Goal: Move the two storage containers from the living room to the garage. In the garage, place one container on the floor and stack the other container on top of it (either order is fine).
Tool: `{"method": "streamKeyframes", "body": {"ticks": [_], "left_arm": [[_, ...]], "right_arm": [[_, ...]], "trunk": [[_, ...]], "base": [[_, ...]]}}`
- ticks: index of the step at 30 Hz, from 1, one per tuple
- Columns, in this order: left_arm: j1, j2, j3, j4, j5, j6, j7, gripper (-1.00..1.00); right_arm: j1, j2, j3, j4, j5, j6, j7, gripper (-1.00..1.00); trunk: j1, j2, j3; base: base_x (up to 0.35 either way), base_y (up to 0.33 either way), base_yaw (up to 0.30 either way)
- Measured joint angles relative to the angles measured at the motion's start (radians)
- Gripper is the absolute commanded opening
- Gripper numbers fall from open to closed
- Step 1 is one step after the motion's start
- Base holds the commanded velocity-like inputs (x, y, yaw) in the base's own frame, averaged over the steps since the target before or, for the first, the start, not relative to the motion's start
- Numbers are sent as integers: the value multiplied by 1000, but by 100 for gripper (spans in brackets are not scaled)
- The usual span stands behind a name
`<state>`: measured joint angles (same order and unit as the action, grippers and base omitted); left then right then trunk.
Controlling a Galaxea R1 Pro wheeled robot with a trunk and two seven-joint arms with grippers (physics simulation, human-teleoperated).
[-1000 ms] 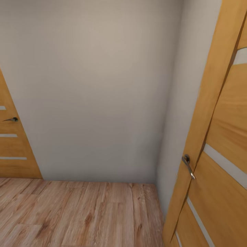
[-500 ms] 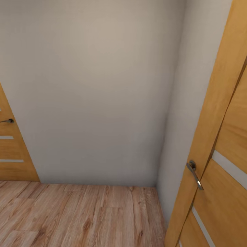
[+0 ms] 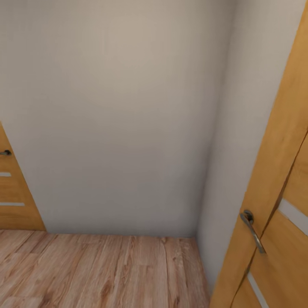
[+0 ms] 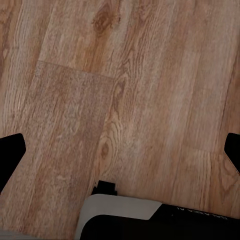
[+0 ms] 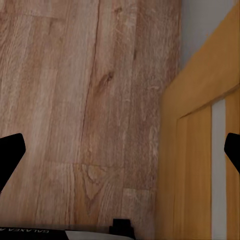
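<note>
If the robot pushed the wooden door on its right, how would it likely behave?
The door looks shut, so it would probably resist rather than swing. It looks like a stiff, solid panel, unlikely to flex. Its lever handle looks smooth metal, possibly slippery to grip.

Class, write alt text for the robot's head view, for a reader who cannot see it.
A plain pale wall fills a corner, with light wood plank floor below. A wooden door with a metal lever handle stands at the right, and part of another door with a handle shows at the left edge.
</note>
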<state>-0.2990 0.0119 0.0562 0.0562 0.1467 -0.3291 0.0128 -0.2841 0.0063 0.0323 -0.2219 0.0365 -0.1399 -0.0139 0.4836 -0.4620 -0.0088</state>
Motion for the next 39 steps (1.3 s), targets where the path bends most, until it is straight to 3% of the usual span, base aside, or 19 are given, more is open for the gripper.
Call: {"method": "streamKeyframes", "body": {"ticks": [15,31,39], "left_arm": [[0,0,0,0,0,0,0,100],[0,-1,0,0,0,0,0,100],[0,-1,0,0,-1,0,0,100]], "right_arm": [[0,0,0,0,1,0,0,100],[0,0,0,0,1,0,0,100],[0,0,0,0,0,0,0,100]], "trunk": [[0,0,0],[1,0,0],[1,0,0]], "base": [[304,0,0],[7,0,44],[0,0,247]]}}
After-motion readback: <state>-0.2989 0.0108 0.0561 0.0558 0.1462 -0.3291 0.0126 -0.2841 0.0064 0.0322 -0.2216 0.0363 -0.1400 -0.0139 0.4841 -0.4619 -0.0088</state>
